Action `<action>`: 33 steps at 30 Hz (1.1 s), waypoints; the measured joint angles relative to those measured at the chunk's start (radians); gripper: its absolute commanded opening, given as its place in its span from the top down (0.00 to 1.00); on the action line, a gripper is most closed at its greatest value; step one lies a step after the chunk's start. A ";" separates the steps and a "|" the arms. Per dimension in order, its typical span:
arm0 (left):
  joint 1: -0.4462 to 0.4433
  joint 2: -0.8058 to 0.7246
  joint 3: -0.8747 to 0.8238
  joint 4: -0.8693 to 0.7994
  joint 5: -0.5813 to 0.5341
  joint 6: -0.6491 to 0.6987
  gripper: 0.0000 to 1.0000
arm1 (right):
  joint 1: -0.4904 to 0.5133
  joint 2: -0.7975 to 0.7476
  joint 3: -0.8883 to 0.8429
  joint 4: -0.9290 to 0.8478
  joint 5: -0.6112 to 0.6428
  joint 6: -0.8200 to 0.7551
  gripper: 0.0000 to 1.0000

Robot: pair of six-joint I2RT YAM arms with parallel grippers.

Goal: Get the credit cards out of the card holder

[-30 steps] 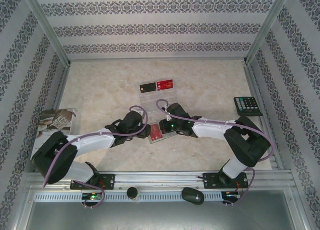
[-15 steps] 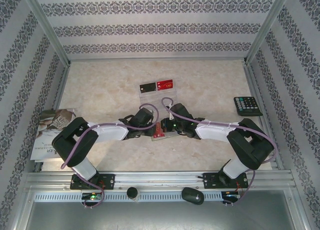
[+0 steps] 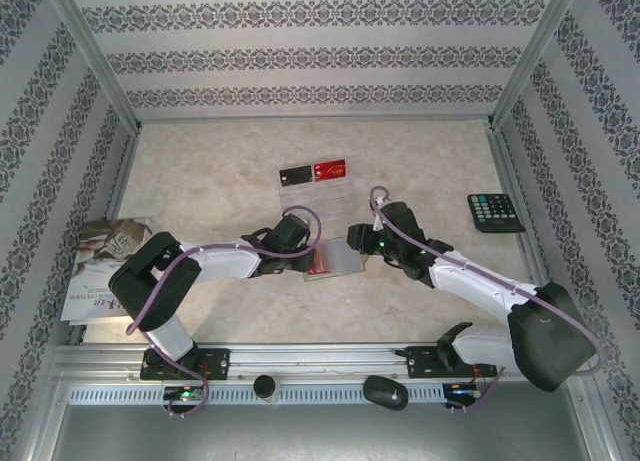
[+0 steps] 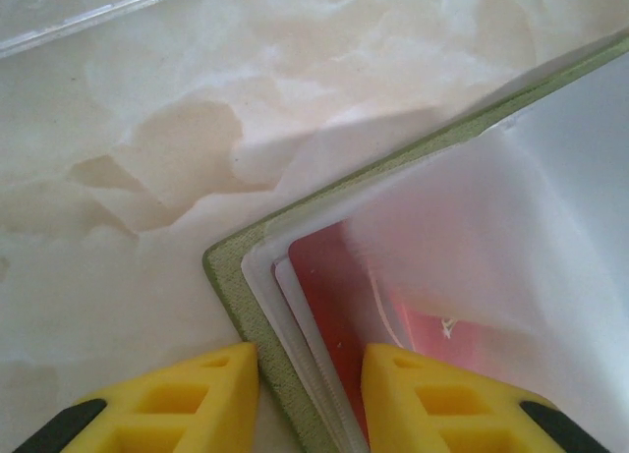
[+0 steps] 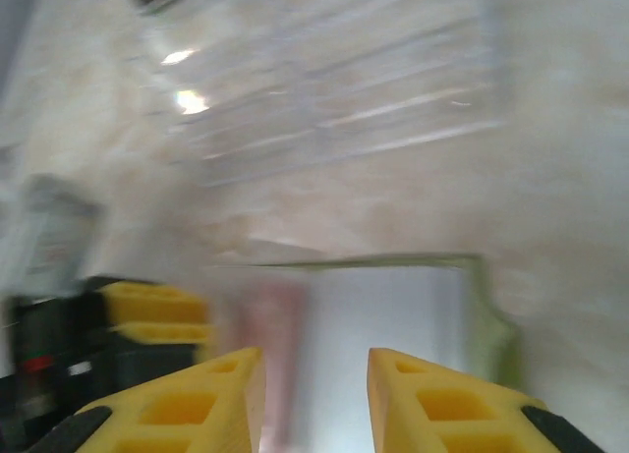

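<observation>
**Left gripper** [image 4: 310, 363]: we see its yellow fingers [image 4: 201, 394] standing apart, one on each side of the olive-green corner edge of the card holder [image 4: 228, 286]. Whether they press on that edge we cannot tell. Inside the corner lie pale plastic sleeves and a red card [image 4: 329, 306], partly under a cloudy see-through leaf.

**Right gripper** [image 5: 314, 365]: its jaws are spread with nothing between them, above the holder's pale grey inner face. This view is blurred.

**From above**, we find the card holder [image 3: 338, 264] lying open near the middle of the table [image 3: 430, 156]. The left gripper [image 3: 303, 259] is at its left edge and the right gripper [image 3: 357, 235] at its far right corner.

Farther from the arms, apart from the holder, a black card [image 3: 296, 175] and a second red card [image 3: 330, 168] lie side by side. They sit at the far edge of a see-through plastic card rack.

A calculator [image 3: 495, 212] sits by the right wall and a booklet [image 3: 105, 261] by the left.
</observation>
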 measured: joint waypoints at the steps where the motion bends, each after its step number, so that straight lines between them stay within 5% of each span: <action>1: 0.000 0.000 0.000 0.000 0.001 0.000 0.65 | 0.011 0.021 0.026 0.006 -0.043 -0.008 0.67; 8: 0.000 -0.002 0.003 -0.003 0.011 0.004 0.62 | 0.072 0.140 0.078 0.043 -0.134 -0.016 0.68; 20: -0.047 0.001 0.130 -0.108 0.029 0.045 0.60 | -0.047 -0.031 -0.064 -0.025 -0.010 0.022 0.69; 33: -0.119 0.227 0.381 -0.138 0.079 0.064 0.61 | -0.099 0.109 -0.122 -0.066 0.056 0.006 0.91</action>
